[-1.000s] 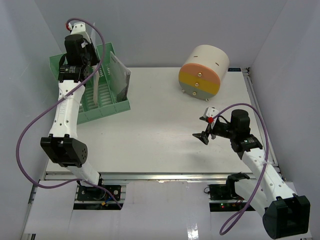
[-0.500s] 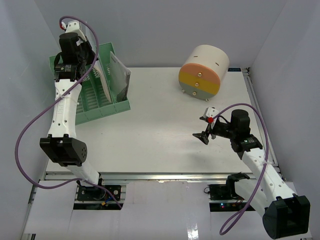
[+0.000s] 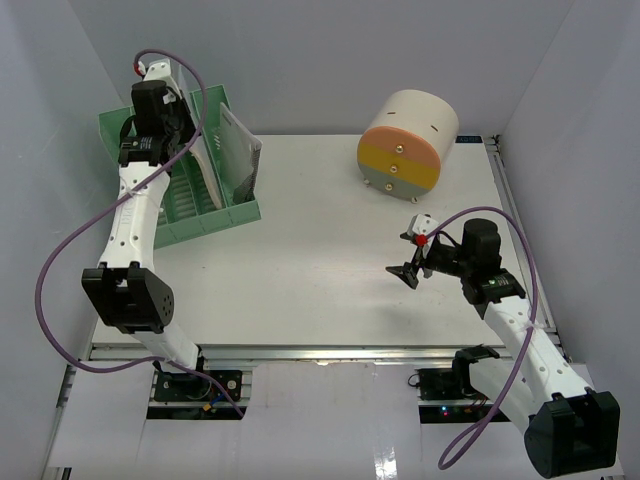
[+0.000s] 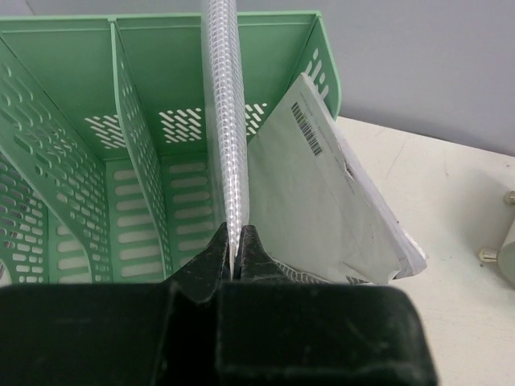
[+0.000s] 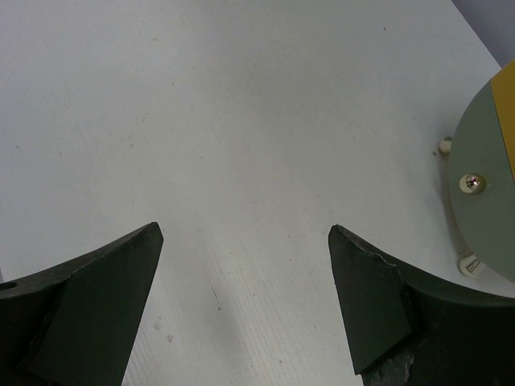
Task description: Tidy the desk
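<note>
The white desk (image 3: 300,260) has a green file rack (image 3: 215,205) at its far left corner. My left gripper (image 3: 168,135) is above the rack, shut on the edge of a thin clear ribbed plastic sheet (image 4: 225,121). The sheet stands edge-on over the divider between the rack's slots (image 4: 129,145). A grey-white paper packet (image 4: 338,201) leans in the rightmost slot, and it also shows in the top view (image 3: 235,155). My right gripper (image 3: 410,270) is open and empty, well above the bare desk (image 5: 241,121) at right of centre.
A round cream drawer unit (image 3: 405,145) with orange, yellow and green fronts stands at the far right, its green front showing in the right wrist view (image 5: 483,177). Aluminium rails run along the desk's near edge (image 3: 320,352) and right edge (image 3: 510,200).
My left gripper, still holding the sheet, shifted left over the rack and then came a little back to the right. The right arm has not moved.
</note>
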